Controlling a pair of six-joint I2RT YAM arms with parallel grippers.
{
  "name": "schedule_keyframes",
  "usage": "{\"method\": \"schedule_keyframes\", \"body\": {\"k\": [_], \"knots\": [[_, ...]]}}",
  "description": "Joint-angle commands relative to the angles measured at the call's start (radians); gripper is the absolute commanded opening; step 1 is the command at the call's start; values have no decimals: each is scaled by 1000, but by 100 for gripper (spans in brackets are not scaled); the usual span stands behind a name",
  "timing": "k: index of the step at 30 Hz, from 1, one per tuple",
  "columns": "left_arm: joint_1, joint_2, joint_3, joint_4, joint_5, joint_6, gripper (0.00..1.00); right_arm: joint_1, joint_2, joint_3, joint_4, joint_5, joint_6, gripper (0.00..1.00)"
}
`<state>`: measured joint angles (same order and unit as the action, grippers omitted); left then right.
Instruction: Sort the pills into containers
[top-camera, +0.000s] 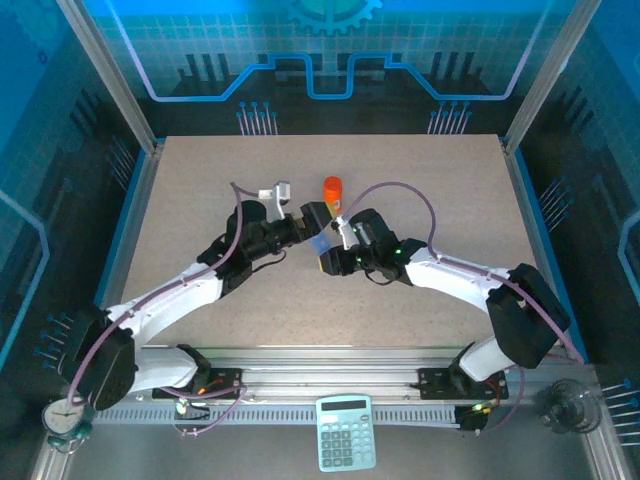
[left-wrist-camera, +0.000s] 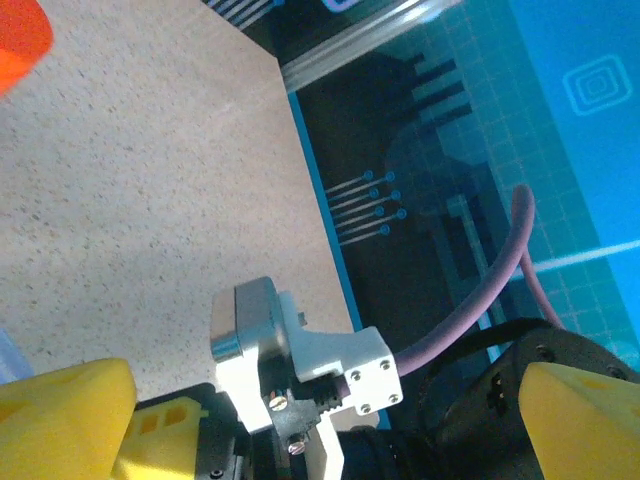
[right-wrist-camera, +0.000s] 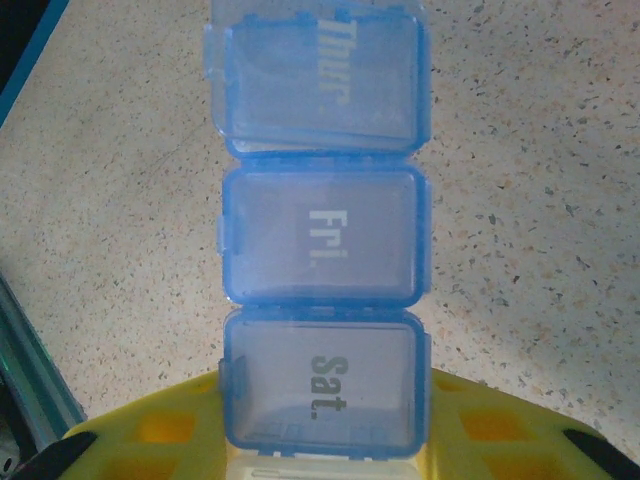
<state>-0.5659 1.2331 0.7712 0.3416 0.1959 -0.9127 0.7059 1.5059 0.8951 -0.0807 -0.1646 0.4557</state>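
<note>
The containers are one translucent blue pill box (right-wrist-camera: 320, 250) with lids marked Thur, Fri and Sat. My right gripper (right-wrist-camera: 325, 440) is shut on its Sat end, yellow fingers (right-wrist-camera: 150, 430) on both sides, and the box sticks out over the table. From above, the pill box (top-camera: 320, 243) sits between the two wrists at mid-table, with the right gripper (top-camera: 336, 254) holding it. My left gripper (top-camera: 312, 216) hovers just beside it, open. Its yellow fingers (left-wrist-camera: 60, 420) stand wide apart around the right wrist's white camera mount (left-wrist-camera: 330, 360). The pills are hidden.
An orange bottle (top-camera: 332, 188) stands upright just beyond both grippers, and shows as an orange blur (left-wrist-camera: 20, 45) in the left wrist view. A calculator (top-camera: 345, 432) lies on the front rail. Blue-edged walls (top-camera: 135, 200) border the speckled table (top-camera: 440, 180).
</note>
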Motion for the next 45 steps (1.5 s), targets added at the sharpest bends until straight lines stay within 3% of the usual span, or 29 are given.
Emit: {"method": "schedule_keyframes", "body": {"k": [1,11,27,30,36,45], "knots": [[12,-64,-16,-64,-117,62,99,-15,16,-38,5,7,-18,36],[140,-90,-92,-159,-130,95,99,-16,156,58,-143,63,-219,39],[157,-47,-138,-172,-122,96,99,94,339,111,-207,189,-282,43],[156,-33,-135,-163,-112,97,99,97,347,108,-212,205,-285,49],[156,-29,-138,-150,-101,94,99,97,322,93,-239,240,-274,69],[157,-24,-126,-149,-86,104,99,62,270,48,-296,356,-218,73]]}}
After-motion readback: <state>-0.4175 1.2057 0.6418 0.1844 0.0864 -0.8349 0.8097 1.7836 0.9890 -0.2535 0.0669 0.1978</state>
